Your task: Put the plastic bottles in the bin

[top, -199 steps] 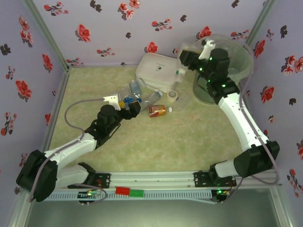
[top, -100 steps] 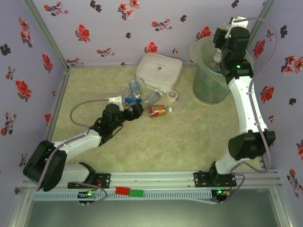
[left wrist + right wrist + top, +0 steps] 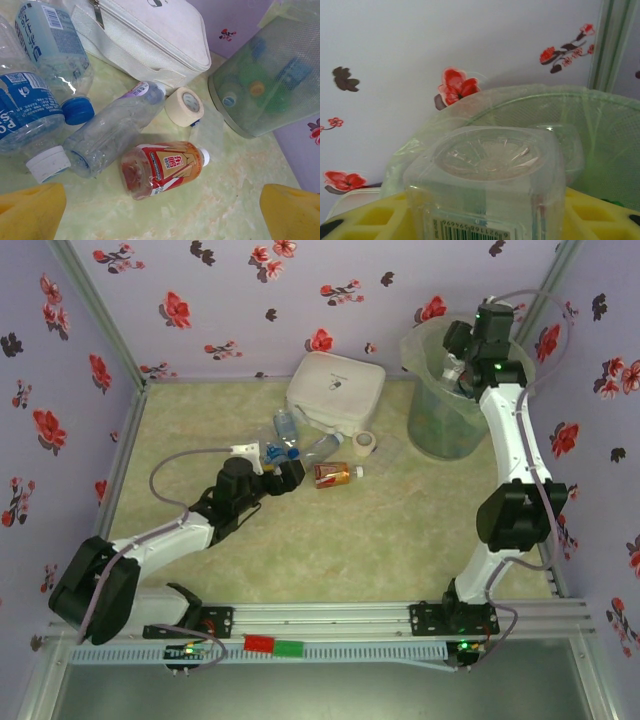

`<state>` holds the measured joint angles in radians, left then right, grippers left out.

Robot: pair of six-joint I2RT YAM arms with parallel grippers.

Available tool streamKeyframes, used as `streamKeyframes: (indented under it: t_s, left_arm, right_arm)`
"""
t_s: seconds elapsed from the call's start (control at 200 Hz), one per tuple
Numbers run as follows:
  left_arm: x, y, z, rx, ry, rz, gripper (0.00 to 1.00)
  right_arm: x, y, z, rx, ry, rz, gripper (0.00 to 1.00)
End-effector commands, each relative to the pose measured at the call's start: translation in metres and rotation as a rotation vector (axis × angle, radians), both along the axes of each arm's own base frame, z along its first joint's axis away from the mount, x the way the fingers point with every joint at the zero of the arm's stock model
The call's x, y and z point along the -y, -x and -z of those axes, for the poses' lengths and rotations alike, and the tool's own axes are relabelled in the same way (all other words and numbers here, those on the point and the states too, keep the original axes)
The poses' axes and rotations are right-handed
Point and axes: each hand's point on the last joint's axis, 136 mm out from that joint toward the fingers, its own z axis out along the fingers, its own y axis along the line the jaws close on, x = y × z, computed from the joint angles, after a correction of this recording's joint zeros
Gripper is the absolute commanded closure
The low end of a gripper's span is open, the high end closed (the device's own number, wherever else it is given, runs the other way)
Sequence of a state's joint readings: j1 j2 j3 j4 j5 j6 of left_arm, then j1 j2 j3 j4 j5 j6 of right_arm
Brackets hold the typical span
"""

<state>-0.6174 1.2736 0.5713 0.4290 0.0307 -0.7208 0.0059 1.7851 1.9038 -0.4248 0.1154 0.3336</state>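
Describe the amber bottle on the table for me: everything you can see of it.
The amber bottle is small, of brown-tinted clear plastic, with a red and cream label and a white cap. Its body looks dented. It lies on its side on the table, cap pointing toward the bin. A clear bottle lies close against its base end; whether they touch I cannot tell. The tape roll sits apart, beyond it. Nothing grips it.

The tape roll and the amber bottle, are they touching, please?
Apart: the left wrist view shows bare table between the tape roll and the amber bottle.
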Motion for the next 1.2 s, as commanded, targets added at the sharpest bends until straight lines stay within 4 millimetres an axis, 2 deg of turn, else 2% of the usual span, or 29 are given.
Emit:
streamKeyframes:
  t_s: [0.0,0.165,0.295,0.38,0.46,0.54,0.67,0.755,1.04,1.195]
  left_arm:
    - [-0.005,0.001,-0.007,0.013,0.008,-0.002,0.00]
    - [-0.010,-0.002,-0.008,0.012,0.027,-0.020,0.00]
    - [-0.014,-0.006,-0.010,0.020,0.035,-0.036,0.00]
    - [-0.020,-0.010,-0.011,0.024,0.037,-0.055,0.00]
    - [-0.029,-0.015,-0.012,0.024,0.043,-0.082,0.00]
    - [-0.041,-0.019,-0.011,0.015,0.053,-0.119,0.00]
    - [-0.060,-0.026,-0.005,-0.010,0.091,-0.187,0.00]
    - [-0.072,-0.028,-0.001,-0.028,0.114,-0.228,0.00]
    - [-0.101,-0.023,0.015,-0.090,0.137,-0.317,0.00]
    - [-0.115,-0.022,0.022,-0.115,0.155,-0.365,0.00]
  right_arm:
    - [0.017,0.001,-0.012,0.027,-0.079,0.056,0.29]
    - [0.027,0.015,-0.035,0.073,-0.042,0.091,0.01]
    - [0.027,0.033,-0.061,0.121,-0.017,0.086,0.00]
    - [0.021,0.048,-0.070,0.145,-0.018,0.064,0.00]
    - [0.005,0.062,-0.073,0.160,-0.021,0.016,0.00]
    - [-0.018,0.076,-0.066,0.139,-0.010,-0.045,0.00]
    - [-0.072,0.095,-0.039,0.099,-0.032,-0.199,0.00]
    - [-0.110,0.104,-0.012,0.063,-0.084,-0.330,0.00]
    - [-0.227,0.151,0.118,-0.215,-0.056,-0.698,0.00]
    - [-0.263,0.170,0.169,-0.343,0.041,-0.835,0.00]
